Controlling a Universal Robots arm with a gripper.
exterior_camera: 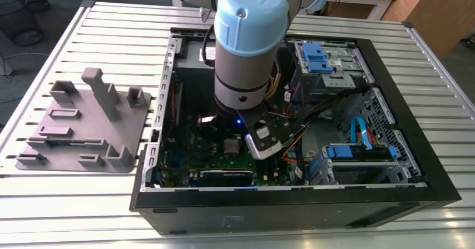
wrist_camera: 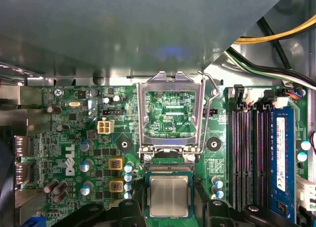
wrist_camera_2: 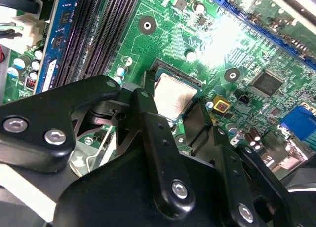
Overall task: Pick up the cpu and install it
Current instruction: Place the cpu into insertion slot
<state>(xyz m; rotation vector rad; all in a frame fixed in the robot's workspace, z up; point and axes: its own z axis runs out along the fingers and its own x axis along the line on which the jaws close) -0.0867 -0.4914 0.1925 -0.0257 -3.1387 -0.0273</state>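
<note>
A grey robot arm with pale blue caps [exterior_camera: 241,54] reaches down into an open black computer case [exterior_camera: 297,204]. The case lies on its side on a slatted silver metal surface [exterior_camera: 67,204].

Inside the case lies a green motherboard [wrist_camera: 74,138]. The small flat square cpu with a pale silver-grey metal top [wrist_camera: 169,195] lies flat in the dark socket frame on this board. A thin green border shows around the metal top.

The black metal hand [wrist_camera_2: 173,101] is over the socket. Its two black fingers [wrist_camera_2: 153,133] stand narrowly apart on opposite sides of the cpu, close against its edges and gripping it.

Just beside the socket, the silver metal load plate [wrist_camera: 142,113] is hinged open. The bare green board shows through its square window.

In the first wrist view, a row of long black memory slots [wrist_camera: 247,153] runs beside the socket. A blue memory module [wrist_camera: 281,158] stands in the slot farthest from the socket.

On the exterior view's left, well apart from the case, a grey plastic fixture plate with upright blocks [exterior_camera: 82,132] rests on the surface.
</note>
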